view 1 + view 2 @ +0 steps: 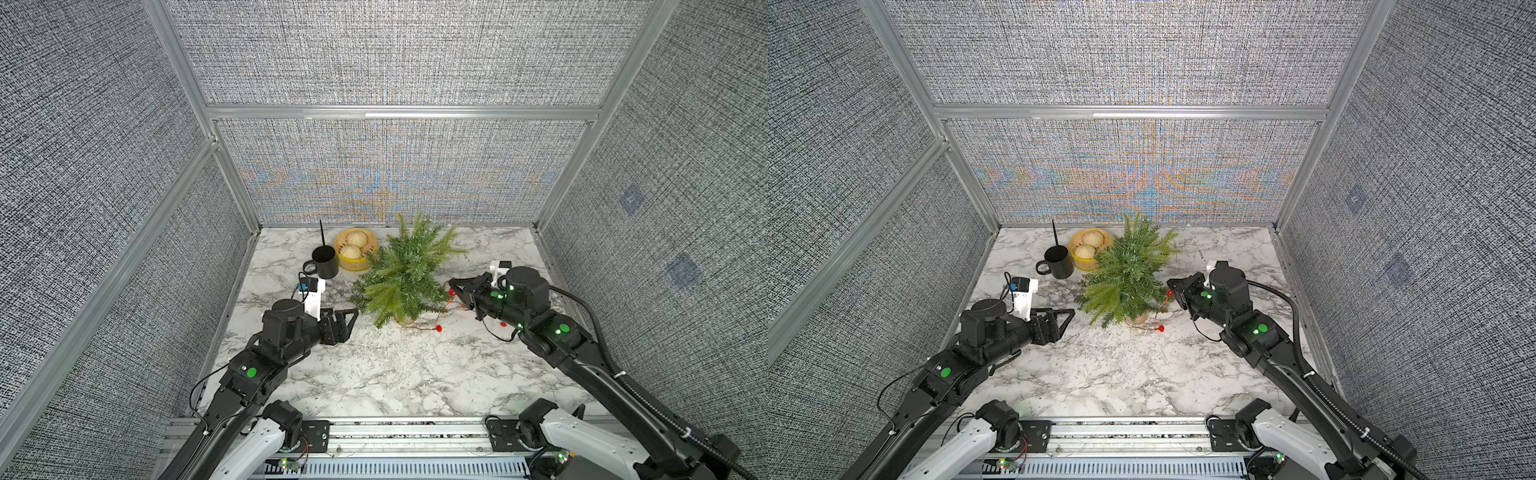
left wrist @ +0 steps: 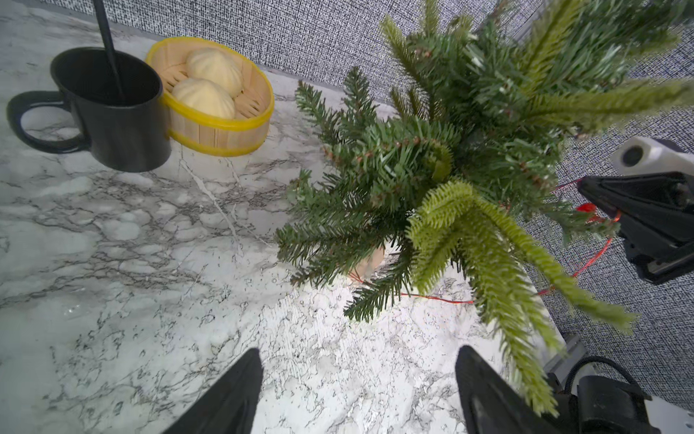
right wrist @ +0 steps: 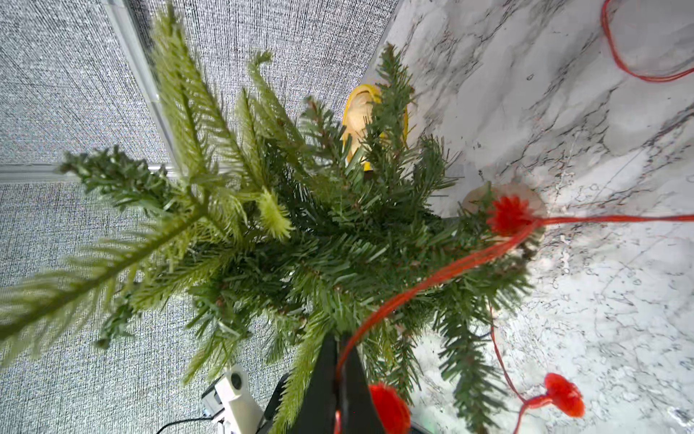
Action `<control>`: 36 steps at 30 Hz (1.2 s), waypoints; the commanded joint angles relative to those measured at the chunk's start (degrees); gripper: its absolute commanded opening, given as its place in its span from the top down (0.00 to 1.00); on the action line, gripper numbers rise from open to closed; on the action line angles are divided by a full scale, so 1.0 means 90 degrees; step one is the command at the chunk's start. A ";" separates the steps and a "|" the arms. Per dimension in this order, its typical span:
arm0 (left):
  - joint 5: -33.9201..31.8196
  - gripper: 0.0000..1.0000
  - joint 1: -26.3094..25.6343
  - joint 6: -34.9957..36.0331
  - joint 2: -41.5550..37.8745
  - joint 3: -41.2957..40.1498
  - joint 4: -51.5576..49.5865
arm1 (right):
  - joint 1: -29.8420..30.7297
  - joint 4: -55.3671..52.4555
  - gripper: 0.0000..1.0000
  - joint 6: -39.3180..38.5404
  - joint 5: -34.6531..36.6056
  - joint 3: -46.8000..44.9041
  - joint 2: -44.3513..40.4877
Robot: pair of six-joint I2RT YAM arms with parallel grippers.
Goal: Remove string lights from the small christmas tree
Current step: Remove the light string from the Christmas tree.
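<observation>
The small christmas tree (image 1: 405, 274) (image 1: 1127, 274) stands upright on the marble table (image 1: 374, 374) toward the back, green with a tan base. The string lights (image 1: 437, 328) (image 3: 450, 268), thin red wire with red bulbs, hang on the tree's right side and trail over the table by its base (image 2: 432, 298). At the tree's right side my right gripper (image 1: 451, 282) (image 3: 340, 338) is shut on the red wire. My left gripper (image 1: 353, 311) (image 2: 358, 353) is open and holds nothing, just left of the tree's low branches.
Behind and left of the tree, a black mug (image 1: 325, 262) holds a black stick, and a yellow-rimmed bamboo steamer (image 1: 356, 249) with two buns stands beside it. Grey fabric walls close in the back and both sides. A red bulb (image 1: 503, 323) lies under the right arm.
</observation>
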 commanded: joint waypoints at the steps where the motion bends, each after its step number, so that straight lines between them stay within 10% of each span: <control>1: -0.0063 0.19 0.0005 -0.0064 -0.0101 -0.0076 -0.0111 | 0.0189 -0.0047 1.00 -0.0150 0.0033 0.0137 -0.0030; 36: -0.0423 0.19 0.0009 0.0460 0.0662 0.0595 -0.0157 | 0.0939 -0.3174 1.00 -0.2187 0.1010 0.1160 -0.2237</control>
